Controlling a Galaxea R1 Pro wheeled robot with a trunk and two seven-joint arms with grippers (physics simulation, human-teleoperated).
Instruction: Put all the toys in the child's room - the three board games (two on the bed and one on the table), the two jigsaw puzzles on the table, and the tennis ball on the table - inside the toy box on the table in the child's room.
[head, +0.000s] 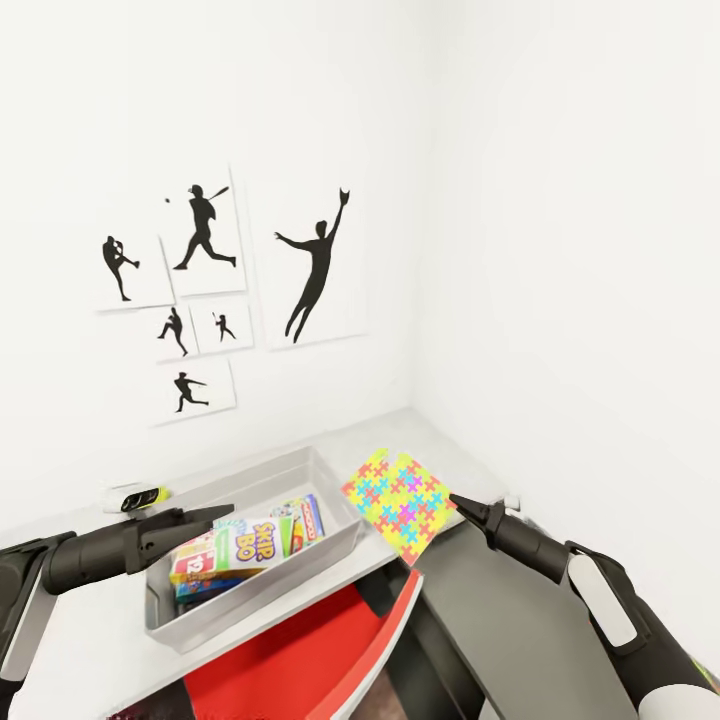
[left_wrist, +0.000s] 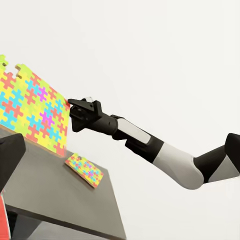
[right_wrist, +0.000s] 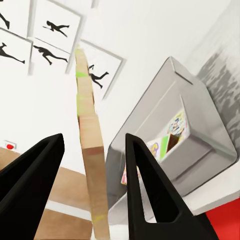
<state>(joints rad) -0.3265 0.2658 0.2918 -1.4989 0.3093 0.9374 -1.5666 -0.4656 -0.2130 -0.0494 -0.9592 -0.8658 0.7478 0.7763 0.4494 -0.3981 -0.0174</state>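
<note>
The right gripper (head: 458, 503), fingers closed on one edge of a jigsaw puzzle (head: 399, 503) — a thin multicoloured square — holds it in open air beside the toy box (head: 335, 560) rim — the left gripper's (head: 222, 512) opening I cannot tell.

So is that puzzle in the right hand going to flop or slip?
Probably stiff: the puzzle stands flat though the right hand pinches only one edge. Its edge looks thin, so it may twist or slip when swung toward the box.
</note>
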